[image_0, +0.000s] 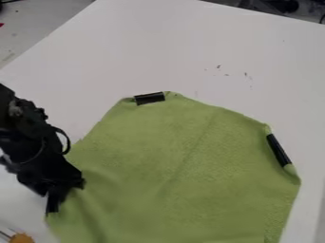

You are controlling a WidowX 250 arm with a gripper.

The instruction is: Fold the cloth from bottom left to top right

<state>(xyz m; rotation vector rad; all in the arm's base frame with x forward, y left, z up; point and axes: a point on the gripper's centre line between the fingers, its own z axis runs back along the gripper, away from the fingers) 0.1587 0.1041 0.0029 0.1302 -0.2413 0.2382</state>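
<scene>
A: Where's the green cloth [181, 166]?
B: Lower middle of the worktop [158, 42], roughly flat, soft creases. Black strips [149, 98] [278, 149] on its top and right edges.
A: Fold step, how?
B: Looks like the grasp stage. Pinch the left edge low, check it's caught, lift just clear, carry diagonally to upper right. Keep it low so the strips side doesn't drag. Lay down, then release.
A: Hand [64, 195]?
B: At the cloth's left edge, apparently touching. Can't tell wide or narrow, or whether it has any fabric.
</scene>
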